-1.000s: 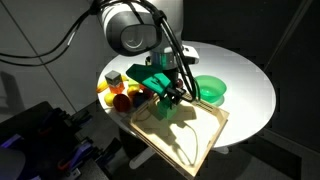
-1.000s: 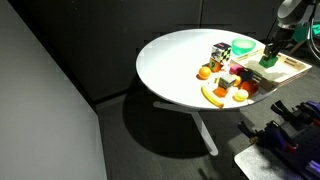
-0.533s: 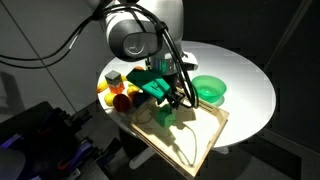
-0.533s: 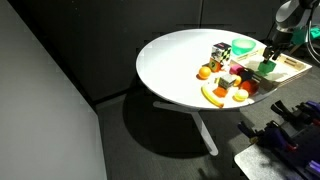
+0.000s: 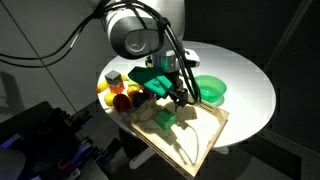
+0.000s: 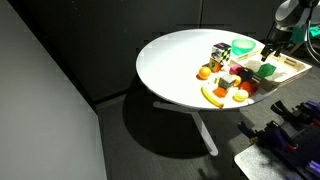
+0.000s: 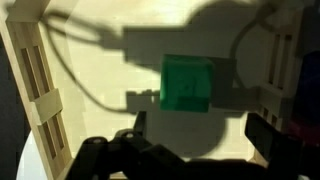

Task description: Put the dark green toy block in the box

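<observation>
The dark green toy block (image 7: 187,85) lies flat on the pale bottom of the box (image 7: 35,90), free of any grip. My gripper (image 7: 200,135) hangs just above it, open, its dark fingers (image 7: 265,135) spread wider than the block with nothing between them. In both exterior views the block (image 5: 166,118) (image 6: 265,70) rests inside the light wooden box (image 5: 203,141) (image 6: 297,68), and the gripper (image 5: 180,100) (image 6: 272,48) stands over it. The arm's shadow falls across the box floor.
A round bright green bowl (image 5: 210,88) (image 6: 244,46) sits beside the box on the round white table (image 5: 250,70) (image 6: 170,60). Several toy pieces cluster by the box's other side, among them a yellow banana (image 6: 212,96) and a red piece (image 5: 120,100).
The jaws have gone from shut on the block to open. The block has dropped out of them onto the box floor, and the gripper stays just above it.
</observation>
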{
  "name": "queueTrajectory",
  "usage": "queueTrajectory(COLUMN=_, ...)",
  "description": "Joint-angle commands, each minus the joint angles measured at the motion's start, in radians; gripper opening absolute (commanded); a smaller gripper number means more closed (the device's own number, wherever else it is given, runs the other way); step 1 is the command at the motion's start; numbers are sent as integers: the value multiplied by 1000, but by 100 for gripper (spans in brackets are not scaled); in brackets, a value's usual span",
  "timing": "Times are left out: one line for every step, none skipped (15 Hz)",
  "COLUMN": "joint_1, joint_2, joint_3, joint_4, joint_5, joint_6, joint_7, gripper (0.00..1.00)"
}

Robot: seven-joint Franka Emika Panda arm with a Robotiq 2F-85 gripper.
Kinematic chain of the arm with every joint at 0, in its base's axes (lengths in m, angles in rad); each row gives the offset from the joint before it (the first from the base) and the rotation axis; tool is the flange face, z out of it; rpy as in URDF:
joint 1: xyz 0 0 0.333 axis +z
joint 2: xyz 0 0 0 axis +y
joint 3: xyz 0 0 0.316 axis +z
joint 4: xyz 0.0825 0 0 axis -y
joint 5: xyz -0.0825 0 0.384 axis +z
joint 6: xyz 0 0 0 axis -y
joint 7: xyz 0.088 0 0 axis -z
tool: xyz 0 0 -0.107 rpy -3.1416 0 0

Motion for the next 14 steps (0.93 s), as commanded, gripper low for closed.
queueTrajectory(joint_1=-9, joint_2=-49, joint_3=9, joint_4=9, joint_5=2, joint_6=-22, joint_7=-24, gripper=100)
queueTrajectory(joint_1=-7, joint_2=-63, joint_3=10, joint_4=8, joint_5=2, joint_6=-23, joint_7=-24, gripper=100)
queueTrajectory(joint_1=-4, joint_2=-78, joint_3=9, joint_4=6, joint_5=1, joint_6=-22, joint_7=-24, gripper=100)
queueTrajectory(joint_1=-1, joint_2=-95, joint_3=9, joint_4=3, joint_5=1, joint_6=-22, joint_7=-23, gripper=100)
queueTrajectory(joint_1=2, joint_2=-110, joint_3=10, joint_4=0, joint_5=2, joint_6=-22, joint_7=-24, gripper=100)
queueTrajectory(joint_1=7, joint_2=-123, joint_3=10, joint_4=-3, joint_5=0, joint_6=-20, joint_7=-22, gripper=100)
queueTrajectory(joint_1=11, joint_2=-136, joint_3=10, joint_4=-4, joint_5=1, joint_6=-19, joint_7=-22, gripper=100)
queueTrajectory(joint_1=16, joint_2=-151, joint_3=10, joint_4=-7, joint_5=2, joint_6=-21, joint_7=-23, gripper=100)
queueTrajectory(joint_1=20, joint_2=-163, joint_3=11, joint_4=-9, joint_5=4, joint_6=-26, joint_7=-25, gripper=100)
queueTrajectory(joint_1=26, joint_2=-174, joint_3=11, joint_4=-12, joint_5=3, joint_6=-30, joint_7=-25, gripper=100)
queueTrajectory(joint_1=32, joint_2=-182, joint_3=11, joint_4=-14, joint_5=2, joint_6=-37, joint_7=-27, gripper=100)
queueTrajectory(joint_1=36, joint_2=-190, joint_3=14, joint_4=-15, joint_5=11, joint_6=-54, joint_7=-36, gripper=100)
queueTrajectory(joint_1=37, joint_2=-199, joint_3=21, joint_4=-15, joint_5=25, joint_6=-79, joint_7=-63, gripper=100)
queueTrajectory(joint_1=47, joint_2=-159, joint_3=3, joint_4=1, joint_5=1, joint_6=-38, joint_7=-13, gripper=100)
